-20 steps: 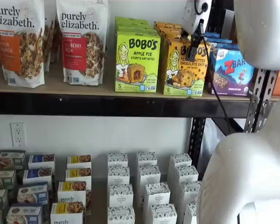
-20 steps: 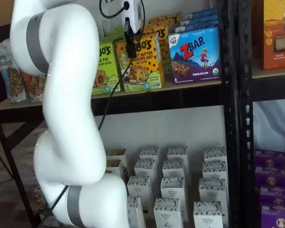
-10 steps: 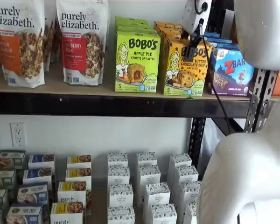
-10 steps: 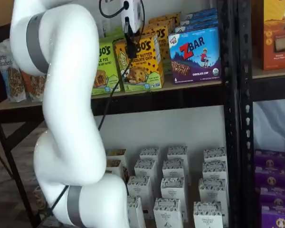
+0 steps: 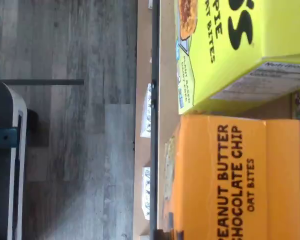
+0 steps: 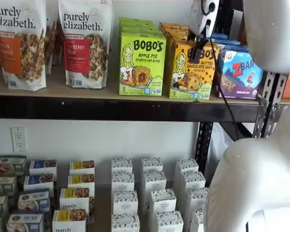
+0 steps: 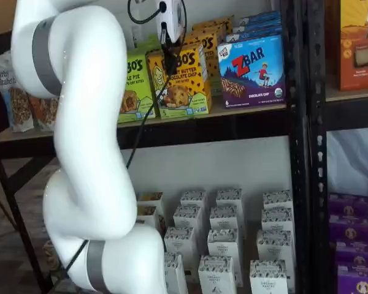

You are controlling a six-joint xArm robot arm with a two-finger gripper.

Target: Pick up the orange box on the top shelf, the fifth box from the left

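We could not tell how the gripper stood: its black fingers showed side-on in both shelf views, covering part of the lettering on the orange box. In the wrist view the picture's edge cut off that box and the lime-green Bobo's Apple Pie box. The white arm hid much of the top shelf.

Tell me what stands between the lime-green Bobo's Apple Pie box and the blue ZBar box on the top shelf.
The yellow-orange Bobo's Peanut Butter Chocolate Chip box, in both shelf views, with the gripper's black fingers at its front.
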